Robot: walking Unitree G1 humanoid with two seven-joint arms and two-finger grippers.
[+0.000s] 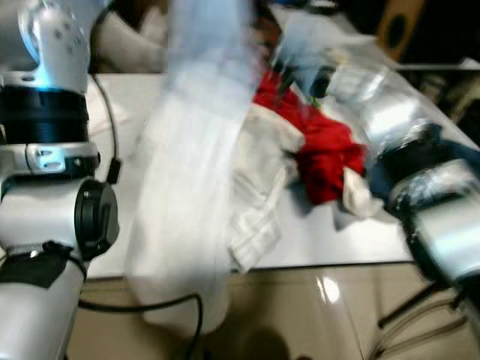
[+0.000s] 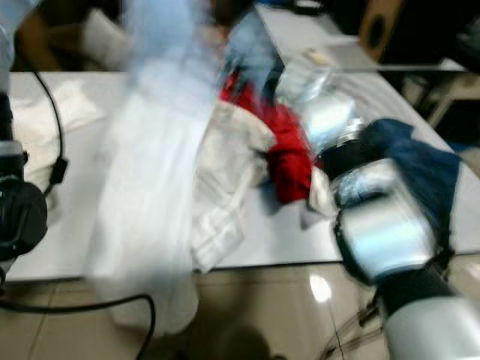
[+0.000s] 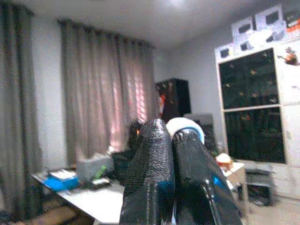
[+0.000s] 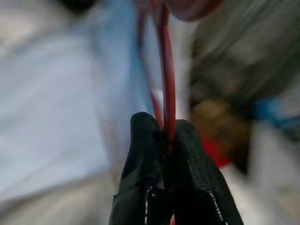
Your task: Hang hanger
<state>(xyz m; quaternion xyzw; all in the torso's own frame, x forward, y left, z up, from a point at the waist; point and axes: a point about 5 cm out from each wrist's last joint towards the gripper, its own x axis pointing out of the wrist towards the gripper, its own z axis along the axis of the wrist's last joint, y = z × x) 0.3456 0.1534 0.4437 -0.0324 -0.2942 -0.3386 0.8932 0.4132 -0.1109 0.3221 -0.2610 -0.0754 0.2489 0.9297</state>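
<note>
**Red wire hanger pinched in the right gripper, pale garment hanging over the table edge**

A thin red wire hanger (image 4: 165, 70) ran up from between the two black fingers of the right gripper (image 4: 169, 136), which were pressed together on the wire. Just beside the wire, a pale blue-and-white garment (image 4: 61, 93) spread out, badly blurred. In the head views that same long, light garment (image 1: 191, 187) hung as a streaked vertical shape in front of the white table (image 1: 330, 232), its lower end falling past the table's near edge toward the beige tiled floor (image 1: 300, 315). Where exactly the hanger met the cloth could not be told through the blur.

The left gripper (image 3: 171, 136) pointed out into the room, its fingers closed against each other with a rounded white-and-blue part showing just behind the tips; whether it held anything could not be made out. Behind it stood grey curtains (image 3: 93, 93) and a dark glass-fronted cabinet (image 3: 253, 103).

On the table lay a heap of laundry: a crumpled cream-white cloth (image 1: 259, 180) near the hanging garment, a bright red fabric piece (image 1: 319, 154) touching it on the robot's right, and a dark navy cloth (image 2: 416, 161) further right, partly behind the silver right arm (image 2: 382, 232). The silver left arm (image 1: 49, 187) rose at the left, a black cable (image 1: 150, 304) looping below it.
</note>
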